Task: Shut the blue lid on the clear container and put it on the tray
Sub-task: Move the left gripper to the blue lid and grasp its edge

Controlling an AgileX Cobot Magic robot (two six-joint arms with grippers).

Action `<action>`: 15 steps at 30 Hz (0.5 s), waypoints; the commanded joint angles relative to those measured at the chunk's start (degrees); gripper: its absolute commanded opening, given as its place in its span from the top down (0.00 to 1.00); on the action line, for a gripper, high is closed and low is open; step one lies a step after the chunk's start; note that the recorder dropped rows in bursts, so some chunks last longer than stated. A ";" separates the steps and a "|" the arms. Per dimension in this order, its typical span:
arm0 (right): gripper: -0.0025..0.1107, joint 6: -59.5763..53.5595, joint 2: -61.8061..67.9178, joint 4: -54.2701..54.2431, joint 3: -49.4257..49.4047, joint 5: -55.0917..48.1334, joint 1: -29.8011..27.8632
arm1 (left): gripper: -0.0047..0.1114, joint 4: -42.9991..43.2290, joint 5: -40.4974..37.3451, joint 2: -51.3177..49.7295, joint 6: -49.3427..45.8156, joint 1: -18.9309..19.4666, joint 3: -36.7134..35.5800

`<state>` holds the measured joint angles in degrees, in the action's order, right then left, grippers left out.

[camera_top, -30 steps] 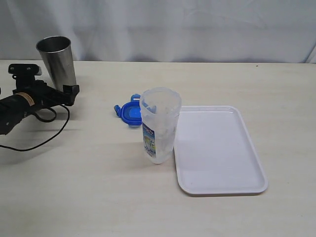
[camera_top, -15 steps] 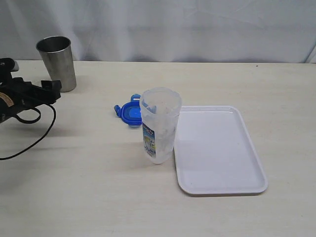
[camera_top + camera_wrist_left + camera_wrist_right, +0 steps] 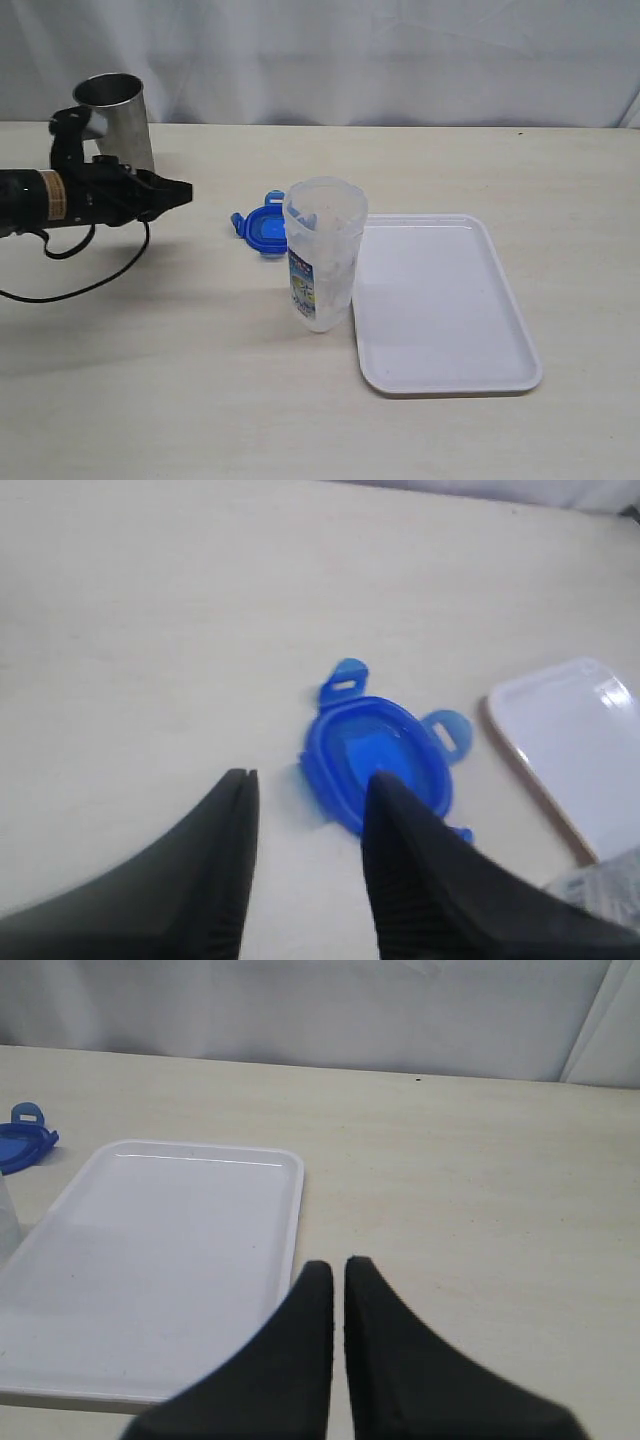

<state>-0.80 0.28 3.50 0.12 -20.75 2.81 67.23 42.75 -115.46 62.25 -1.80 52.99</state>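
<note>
**Left arm swings out toward lid**

The left gripper (image 3: 183,190) has moved from the table's left edge, past the steel cup (image 3: 115,118), and now points at the lid (image 3: 260,228). Its fingers (image 3: 400,860) stand partly apart, holding nothing. The right gripper (image 3: 337,1263) is closed and empty short of the tray's (image 3: 450,310) near rim.

The lid lies flat on the table (image 3: 200,400), flaps splayed, partly hidden behind the container (image 3: 322,255). The container stands upright, uncapped, just beside the tray's left rim.

Open tabletop separates the left gripper from the lid.
</note>
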 commanded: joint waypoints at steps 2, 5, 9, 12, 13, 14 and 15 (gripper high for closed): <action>0.94 0.12 -0.28 0.08 -0.12 0.55 -0.21 | 0.67 1.17 -8.39 0.55 1.98 -7.54 2.34; 0.94 0.12 -0.28 0.08 -0.12 0.55 -0.21 | 0.67 1.17 -12.97 0.45 1.60 -10.07 3.87; 0.94 0.12 -0.28 0.08 -0.12 0.55 -0.21 | 0.67 1.03 -18.18 0.45 1.71 -12.06 5.56; 0.94 0.12 -0.28 0.08 -0.12 0.55 -0.21 | 0.67 0.67 -21.63 -0.59 4.16 -12.22 6.74; 0.94 0.12 -0.28 0.08 -0.12 0.55 -0.21 | 0.67 0.55 -21.51 -1.23 4.61 -12.22 7.21; 0.94 0.12 -0.28 0.08 -0.12 0.55 -0.21 | 0.67 0.55 -21.23 -2.02 5.32 -12.22 7.54; 0.94 0.12 -0.28 0.08 -0.12 0.55 -0.21 | 0.67 0.55 -20.64 -2.74 5.58 -12.22 7.85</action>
<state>-0.80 0.28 3.50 0.12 -20.75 2.81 68.49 22.51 -116.39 65.99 -13.84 59.92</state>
